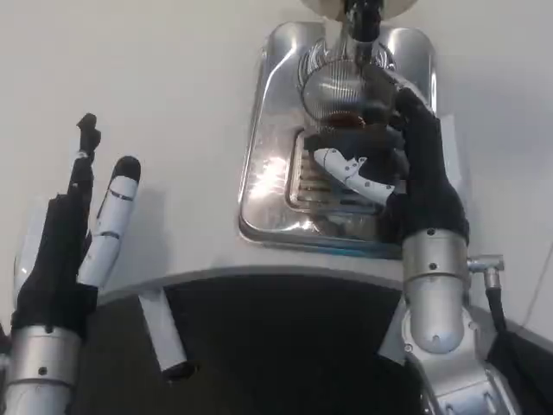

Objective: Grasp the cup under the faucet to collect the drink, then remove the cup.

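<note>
Head view puts the cup (341,95), a ribbed clear glass with dark liquid in its bottom, at the upper centre of the frame, upright on the shiny metal drip tray (263,186) and directly below the faucet (363,17) at the top edge. The right hand (406,160) is right against it: the cup lies just up and to the left of the palm, with dark fingers (406,99) curving round its right side and a white finger (350,173) reaching across below its base. The hand looks to be still closing round the cup, so I judge it is not holding it yet, and the coming move turns on firming the grip before drawing it clear of the spout. The left hand (82,216) is well apart at the lower left over the tabletop (130,69), fingers spread, holding nothing. The faucet's upper part is cut off by the frame, and the hand hides the cup's lower right wall, so contact there is hard to confirm.
</note>
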